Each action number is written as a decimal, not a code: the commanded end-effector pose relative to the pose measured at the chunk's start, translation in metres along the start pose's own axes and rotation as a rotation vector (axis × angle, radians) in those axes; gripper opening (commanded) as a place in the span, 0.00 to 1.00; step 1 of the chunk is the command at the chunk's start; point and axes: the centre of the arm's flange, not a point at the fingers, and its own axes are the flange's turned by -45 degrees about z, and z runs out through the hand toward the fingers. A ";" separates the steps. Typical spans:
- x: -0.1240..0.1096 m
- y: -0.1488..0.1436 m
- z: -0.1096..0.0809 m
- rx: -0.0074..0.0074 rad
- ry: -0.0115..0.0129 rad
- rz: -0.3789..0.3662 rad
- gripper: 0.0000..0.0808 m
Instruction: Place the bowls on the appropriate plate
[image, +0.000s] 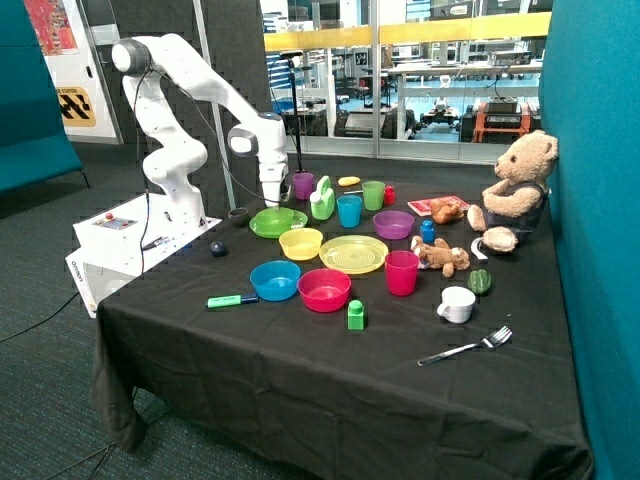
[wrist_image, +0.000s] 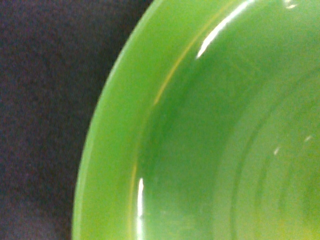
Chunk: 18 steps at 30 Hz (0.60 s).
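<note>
**Left of frame.** Robot base box (image: 118, 232) at the desk's edge. It carries a small label, too small to read. A wall sign (image: 78, 105) with black-and-yellow stripes sits upper left, its text not legible.

**Centre-left.**
- Pincer (image: 273, 203): lowered to the green plate (image: 278, 222), at or just above its far rim. Whether it is wide, narrow or holding anything cannot be told.
- Green plate, wrist view (wrist_image: 165, 125): glossy, with a broad rim and concentric rings, lying on the black desk (wrist_image: 45, 100). Whether a green bowl sits on this plate cannot be made out.

**Centre.**
- Yellow bowl (image: 301, 243): upright and empty, on the desk between the green plate and the yellow plate (image: 353, 254), just beside the latter. It is not yet on the yellow plate, which seems its match by colour.
- Handling, as judged: light, stiff plastic that is unlikely to break. The shiny wall is probably slippery, so the best hold would be one pad inside and one outside the rim. A light bowl may tip or skid if nudged.

**Markings.** No brand or writing shows on the bowl or the plates.
</note>
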 end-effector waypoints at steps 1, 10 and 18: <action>0.004 0.001 -0.008 0.0013 -0.0021 -0.002 0.81; 0.013 0.008 -0.037 0.0013 -0.0021 -0.008 0.75; 0.015 0.017 -0.044 0.0013 -0.0021 0.015 0.75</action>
